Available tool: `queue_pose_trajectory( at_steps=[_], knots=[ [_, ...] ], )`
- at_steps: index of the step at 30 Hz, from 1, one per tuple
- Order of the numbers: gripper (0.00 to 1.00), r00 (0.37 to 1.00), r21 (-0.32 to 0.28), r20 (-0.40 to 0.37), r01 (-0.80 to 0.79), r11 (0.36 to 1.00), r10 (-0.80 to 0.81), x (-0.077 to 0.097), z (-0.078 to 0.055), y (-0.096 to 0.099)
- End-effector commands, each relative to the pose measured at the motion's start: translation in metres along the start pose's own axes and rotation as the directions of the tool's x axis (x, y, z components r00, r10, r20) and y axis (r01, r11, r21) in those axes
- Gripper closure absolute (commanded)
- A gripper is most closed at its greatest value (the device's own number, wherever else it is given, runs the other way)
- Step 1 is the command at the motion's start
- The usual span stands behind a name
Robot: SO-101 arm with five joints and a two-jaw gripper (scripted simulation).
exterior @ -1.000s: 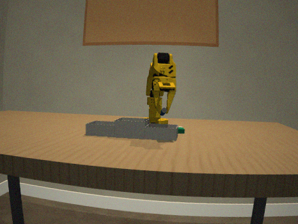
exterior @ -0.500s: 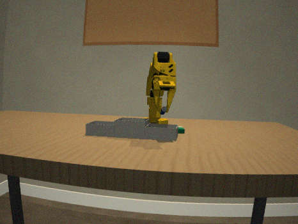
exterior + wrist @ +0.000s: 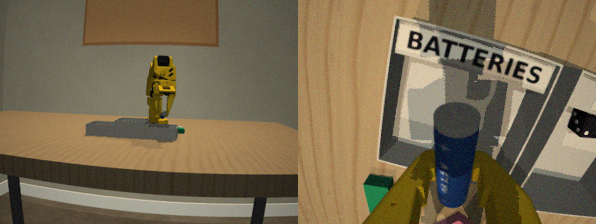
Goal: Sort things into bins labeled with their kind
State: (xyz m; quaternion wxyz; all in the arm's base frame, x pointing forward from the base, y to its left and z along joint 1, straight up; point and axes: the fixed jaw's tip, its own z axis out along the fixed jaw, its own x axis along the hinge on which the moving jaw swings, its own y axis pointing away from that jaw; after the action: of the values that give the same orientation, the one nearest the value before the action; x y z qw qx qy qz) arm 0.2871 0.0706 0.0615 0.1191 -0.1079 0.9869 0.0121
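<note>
My yellow gripper [image 3: 164, 114] [image 3: 456, 164] is shut on a blue cylindrical battery [image 3: 164, 114] [image 3: 456, 152] with a dark grey cap. It holds the battery upright in the air, above the grey bin [image 3: 161, 135] [image 3: 389, 106] labelled BATTERIES [image 3: 474, 58]. That bin is the rightmost of the row in the exterior view, and what shows of its floor holds nothing.
A green block [image 3: 181, 129] [image 3: 378, 191] lies on the table just beside the BATTERIES bin. A second grey bin [image 3: 131, 128] [image 3: 564, 163] adjoins it, with a small dark thing [image 3: 583, 121] inside. A third bin [image 3: 97, 128] stands at the row's far end.
</note>
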Motion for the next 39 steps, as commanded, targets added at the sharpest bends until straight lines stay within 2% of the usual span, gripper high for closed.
queue_pose_trajectory(
  at_steps=[1,19,39],
  knots=[
    [1.0,0.997,-0.003,0.073,0.018,1.0,-0.017,-0.008,-0.01,0.003],
    [1.0,0.997,-0.003,0.073,0.018,1.0,-0.017,-0.007,-0.006,0.004],
    [1.0,0.997,-0.003,0.073,0.018,1.0,-0.017,-0.004,0.009,0.004]
  ],
)
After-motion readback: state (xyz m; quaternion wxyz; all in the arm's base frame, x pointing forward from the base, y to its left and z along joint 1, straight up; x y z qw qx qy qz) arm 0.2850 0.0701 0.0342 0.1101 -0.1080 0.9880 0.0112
